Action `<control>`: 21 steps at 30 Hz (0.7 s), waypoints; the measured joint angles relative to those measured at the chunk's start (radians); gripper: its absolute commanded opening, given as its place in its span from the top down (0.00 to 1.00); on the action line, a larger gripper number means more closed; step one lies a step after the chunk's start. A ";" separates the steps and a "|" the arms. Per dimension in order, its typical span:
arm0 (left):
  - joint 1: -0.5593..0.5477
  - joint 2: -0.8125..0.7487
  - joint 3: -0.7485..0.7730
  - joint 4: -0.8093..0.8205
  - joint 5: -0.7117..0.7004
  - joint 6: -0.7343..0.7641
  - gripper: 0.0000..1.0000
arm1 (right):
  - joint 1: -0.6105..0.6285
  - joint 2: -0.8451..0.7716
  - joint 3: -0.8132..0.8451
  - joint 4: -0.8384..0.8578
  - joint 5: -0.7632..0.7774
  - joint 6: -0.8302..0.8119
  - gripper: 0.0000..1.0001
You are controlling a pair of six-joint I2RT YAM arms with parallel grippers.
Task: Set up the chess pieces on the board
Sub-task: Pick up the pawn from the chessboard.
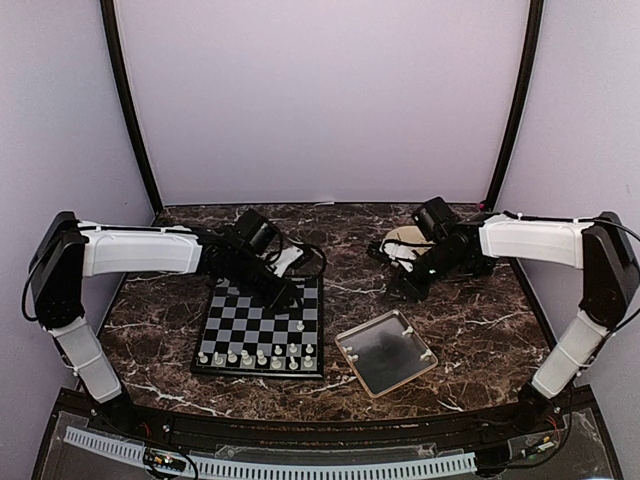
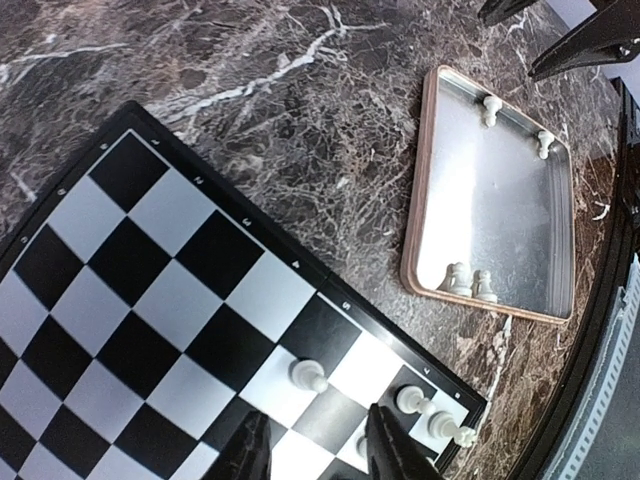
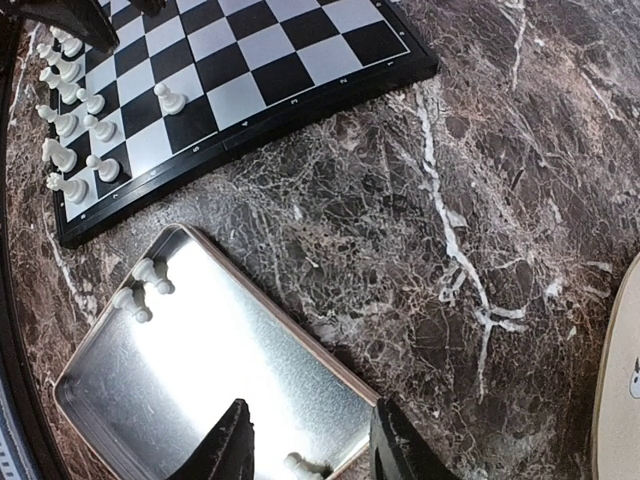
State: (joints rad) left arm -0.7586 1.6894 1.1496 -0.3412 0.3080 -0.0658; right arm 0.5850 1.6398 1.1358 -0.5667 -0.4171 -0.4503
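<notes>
Pale lilac walls (image 1: 320, 100), black corner poles (image 1: 132, 110), dark marble tabletop (image 1: 480, 320).

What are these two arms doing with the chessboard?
Two robot arms are setting up white chess pieces on the board. Most stand in the rows nearest the arms. The left arm's fingers hover open over the board, just behind a lone piece standing further in. The right arm's fingers hang open above the metal tray, where four pieces wait to be moved.

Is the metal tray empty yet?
Not empty: the tray holds four white chess pieces, all near its rim.
</notes>
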 measured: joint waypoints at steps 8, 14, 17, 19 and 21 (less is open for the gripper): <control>-0.080 0.175 0.147 -0.124 -0.061 0.037 0.69 | -0.010 -0.081 -0.080 0.075 -0.020 0.011 0.57; -0.099 0.211 0.185 -0.169 -0.138 0.058 0.76 | -0.012 -0.104 -0.087 0.114 -0.035 0.014 0.57; -0.099 0.217 0.188 -0.184 -0.158 0.063 0.75 | -0.012 -0.105 -0.093 0.118 -0.036 0.015 0.57; -0.099 0.221 0.189 -0.191 -0.169 0.065 0.75 | -0.012 -0.105 -0.093 0.118 -0.037 0.015 0.57; -0.099 0.224 0.189 -0.193 -0.179 0.067 0.77 | -0.013 -0.105 -0.093 0.118 -0.037 0.015 0.57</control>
State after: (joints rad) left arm -0.8574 1.9137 1.3384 -0.5343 0.1295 0.0013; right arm 0.5720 1.5352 1.0431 -0.4488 -0.4545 -0.4351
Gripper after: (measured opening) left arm 0.252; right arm 0.433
